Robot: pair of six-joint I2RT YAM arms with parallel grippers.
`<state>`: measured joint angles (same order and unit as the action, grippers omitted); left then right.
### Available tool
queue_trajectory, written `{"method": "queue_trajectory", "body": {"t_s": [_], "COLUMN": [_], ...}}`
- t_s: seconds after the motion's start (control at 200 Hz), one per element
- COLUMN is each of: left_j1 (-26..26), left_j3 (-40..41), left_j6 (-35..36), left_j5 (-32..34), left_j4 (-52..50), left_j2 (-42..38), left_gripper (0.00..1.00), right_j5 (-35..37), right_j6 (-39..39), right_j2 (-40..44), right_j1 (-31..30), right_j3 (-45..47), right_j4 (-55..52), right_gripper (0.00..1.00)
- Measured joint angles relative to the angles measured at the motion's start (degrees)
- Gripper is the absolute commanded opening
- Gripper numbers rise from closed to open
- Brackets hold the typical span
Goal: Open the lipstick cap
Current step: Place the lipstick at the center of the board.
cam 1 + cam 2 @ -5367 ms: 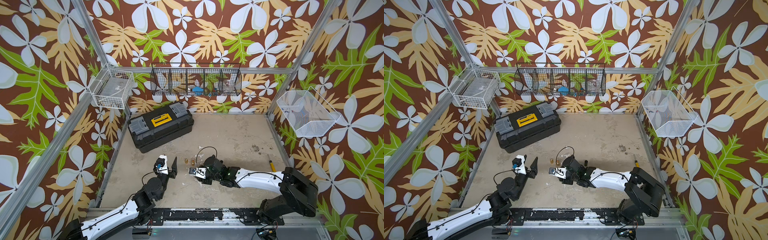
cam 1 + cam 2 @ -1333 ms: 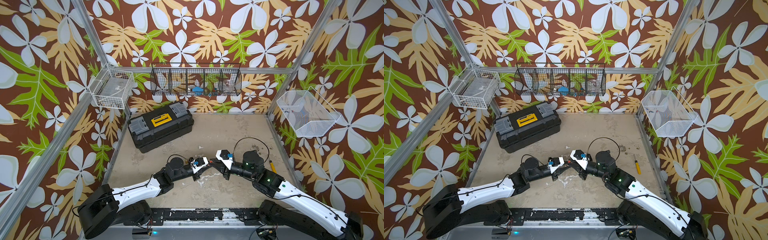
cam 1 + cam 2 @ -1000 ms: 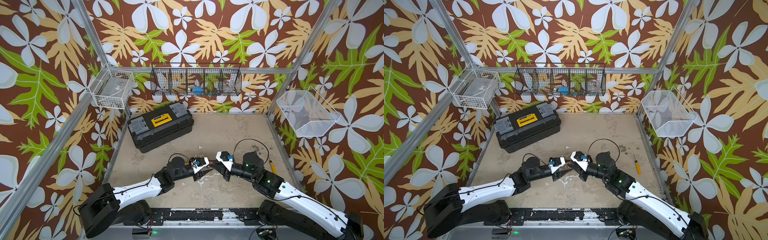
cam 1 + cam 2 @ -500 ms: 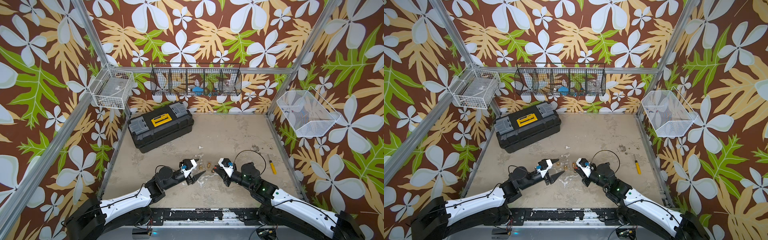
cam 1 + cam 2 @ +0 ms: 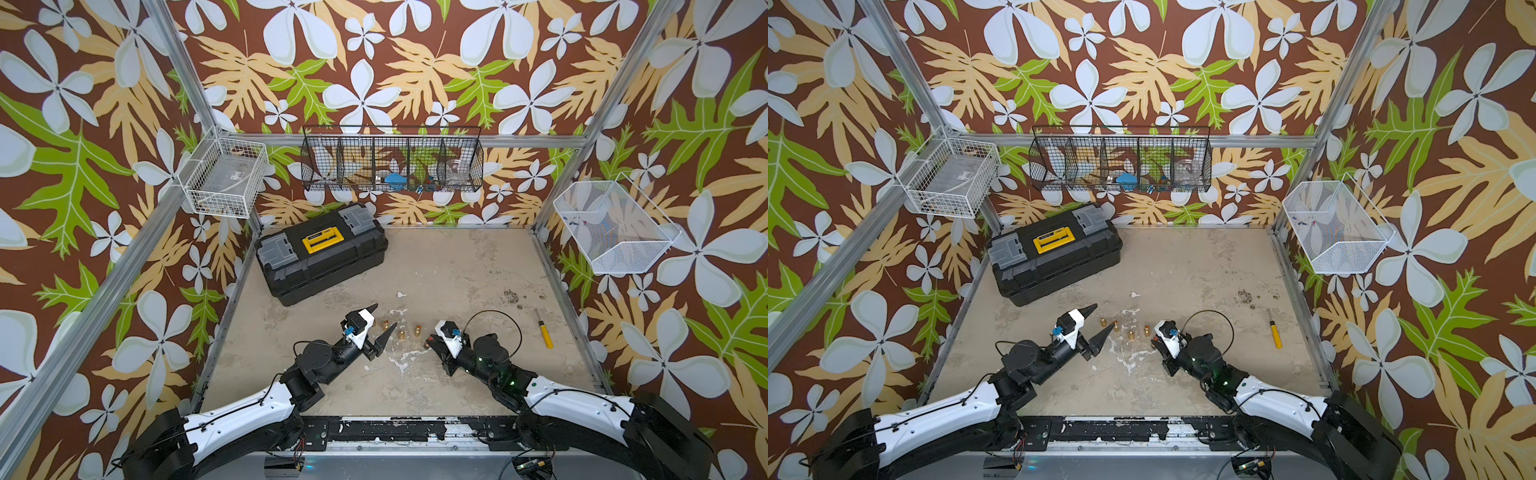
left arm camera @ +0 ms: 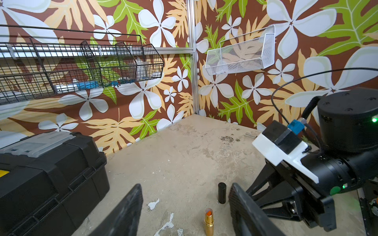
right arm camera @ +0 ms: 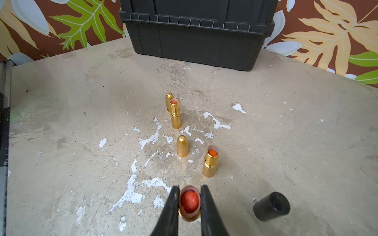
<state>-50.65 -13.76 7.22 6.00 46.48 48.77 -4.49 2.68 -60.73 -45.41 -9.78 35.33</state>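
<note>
Red lipstick (image 7: 189,202) is squeezed in my right gripper (image 7: 189,188), left gripper (image 5: 386,315) apart and empty; a fast swing could knock the cap (image 7: 271,206) over.

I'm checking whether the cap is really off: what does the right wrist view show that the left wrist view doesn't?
Only the right wrist view: the uncapped red lipstick clamped between the right fingers, and two gold caps. Only the left wrist view: the open left fingers, the right arm from outside, the wall baskets. Both: the loose black cap, an uncapped gold lipstick, the toolbox.
</note>
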Motion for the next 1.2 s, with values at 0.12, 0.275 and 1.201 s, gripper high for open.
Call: {"method": "queue_trajectory", "body": {"t_s": [0.12, 0.275, 1.201], "left_j1": [0.0, 0.0, 0.0], "left_j3": [0.0, 0.3, 1.0], "left_j6": [0.0, 0.2, 0.4], "left_j5": [1.1, 2.6, 4.2], "left_j4": [0.0, 0.0, -0.4], "left_j2": [-0.1, -1.0, -2.4], "left_gripper": [0.69, 0.69, 0.69], "right_j5": [1.7, 3.0, 7.3], "right_j6": [-0.4, -1.5, -1.4], "right_j2": [-5.1, -9.6, -12.9], "right_j1": [-0.9, -2.4, -2.6], "right_j3": [-0.4, -2.0, -1.1], "right_j4": [2.8, 4.7, 6.6], "right_gripper": [0.18, 0.18, 0.28]}}
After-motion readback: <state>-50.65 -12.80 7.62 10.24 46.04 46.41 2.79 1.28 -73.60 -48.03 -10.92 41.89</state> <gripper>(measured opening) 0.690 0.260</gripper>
